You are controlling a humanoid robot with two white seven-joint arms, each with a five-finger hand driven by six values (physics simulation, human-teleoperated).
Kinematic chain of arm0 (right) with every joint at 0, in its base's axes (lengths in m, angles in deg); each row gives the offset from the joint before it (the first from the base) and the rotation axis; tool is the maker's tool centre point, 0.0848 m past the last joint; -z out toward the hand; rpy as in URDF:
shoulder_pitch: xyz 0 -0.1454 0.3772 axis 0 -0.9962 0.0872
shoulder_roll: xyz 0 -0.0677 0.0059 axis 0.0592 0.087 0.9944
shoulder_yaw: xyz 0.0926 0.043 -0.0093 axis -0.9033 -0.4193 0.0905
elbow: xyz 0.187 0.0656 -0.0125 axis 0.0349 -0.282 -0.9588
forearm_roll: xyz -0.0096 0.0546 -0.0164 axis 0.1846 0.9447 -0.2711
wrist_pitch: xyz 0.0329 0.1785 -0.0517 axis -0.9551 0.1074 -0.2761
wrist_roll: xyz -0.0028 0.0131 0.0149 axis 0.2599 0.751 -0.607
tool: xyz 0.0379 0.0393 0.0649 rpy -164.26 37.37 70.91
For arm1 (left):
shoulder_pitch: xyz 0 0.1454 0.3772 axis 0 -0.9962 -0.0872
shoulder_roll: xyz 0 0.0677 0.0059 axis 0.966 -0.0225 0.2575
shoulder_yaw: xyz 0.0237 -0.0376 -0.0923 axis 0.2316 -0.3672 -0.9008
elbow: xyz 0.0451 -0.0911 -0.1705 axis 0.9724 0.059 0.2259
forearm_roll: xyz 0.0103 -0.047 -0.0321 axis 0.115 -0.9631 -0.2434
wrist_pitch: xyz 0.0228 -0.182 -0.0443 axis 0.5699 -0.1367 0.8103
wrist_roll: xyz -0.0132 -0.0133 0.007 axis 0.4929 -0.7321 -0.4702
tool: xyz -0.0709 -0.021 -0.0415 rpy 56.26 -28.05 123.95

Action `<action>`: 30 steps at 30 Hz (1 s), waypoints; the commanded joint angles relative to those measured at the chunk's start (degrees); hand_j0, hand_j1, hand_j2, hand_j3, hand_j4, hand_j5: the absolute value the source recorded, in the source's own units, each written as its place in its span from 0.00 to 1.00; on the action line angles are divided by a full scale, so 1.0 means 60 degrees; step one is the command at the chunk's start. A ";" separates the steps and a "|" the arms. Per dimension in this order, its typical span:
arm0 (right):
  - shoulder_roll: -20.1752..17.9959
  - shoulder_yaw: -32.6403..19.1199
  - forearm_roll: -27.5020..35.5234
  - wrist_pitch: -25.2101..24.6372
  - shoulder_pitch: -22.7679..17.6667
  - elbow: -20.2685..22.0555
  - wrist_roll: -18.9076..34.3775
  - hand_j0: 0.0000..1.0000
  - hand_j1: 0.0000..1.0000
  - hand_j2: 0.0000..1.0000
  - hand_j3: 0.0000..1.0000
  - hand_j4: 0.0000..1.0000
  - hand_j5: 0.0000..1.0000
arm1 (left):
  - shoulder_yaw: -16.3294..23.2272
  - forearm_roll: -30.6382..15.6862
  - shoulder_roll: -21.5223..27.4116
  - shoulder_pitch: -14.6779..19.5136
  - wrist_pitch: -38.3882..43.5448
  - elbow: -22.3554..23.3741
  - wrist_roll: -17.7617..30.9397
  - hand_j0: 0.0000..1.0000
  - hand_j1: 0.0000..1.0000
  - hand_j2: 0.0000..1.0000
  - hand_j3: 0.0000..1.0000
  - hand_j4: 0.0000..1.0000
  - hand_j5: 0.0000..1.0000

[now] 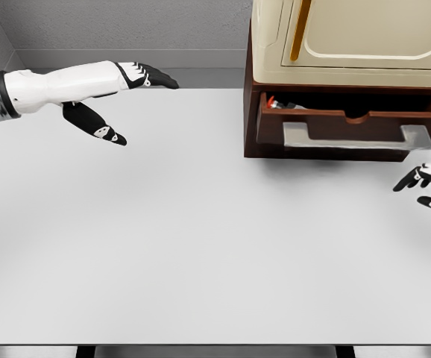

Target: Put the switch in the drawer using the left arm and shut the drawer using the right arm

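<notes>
A brown wooden drawer (350, 127) with a grey bar handle (357, 137) stands pulled out from the cabinet at the upper right. Inside its left corner lies a small object with red and grey parts, the switch (278, 103), mostly hidden by the drawer front. My left hand (130, 101) hovers over the table's far left, fingers spread and holding nothing, well away from the drawer. My right hand (429, 188) shows at the right edge, just below and to the right of the handle, fingers relaxed and empty.
A cream cabinet (350, 37) with a gold handle strip sits on top of the drawer unit. The white table (200, 239) stretches across the view, its front edge near the bottom. A grey wall runs behind.
</notes>
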 commanded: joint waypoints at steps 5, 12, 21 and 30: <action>0.0239 0.0026 -0.0344 0.0160 0.0175 -0.0122 -0.0004 0.64 0.64 0.64 0.64 0.64 0.64 | -0.0006 -0.0072 0.0006 0.0000 0.0027 0.0000 -0.0005 1.00 1.00 1.00 1.00 1.00 1.00; 0.0517 0.1652 -0.0827 0.0160 0.2138 -0.0840 -0.0004 0.63 0.63 0.63 0.63 0.63 0.63 | -0.0006 -0.0072 0.0006 0.0000 0.0027 0.0000 -0.0005 1.00 1.00 1.00 1.00 1.00 1.00; 0.0825 0.2209 -0.1193 0.0160 0.2871 -0.1440 -0.0004 0.64 0.64 0.64 0.64 0.64 0.64 | -0.0006 -0.0072 0.0006 0.0000 0.0027 0.0000 -0.0005 1.00 1.00 1.00 1.00 1.00 1.00; 0.0898 0.2253 -0.1311 0.0160 0.3150 -0.1485 -0.0004 0.64 0.64 0.64 0.64 0.64 0.64 | -0.0006 -0.0072 0.0006 0.0000 0.0027 0.0000 -0.0005 1.00 1.00 1.00 1.00 1.00 1.00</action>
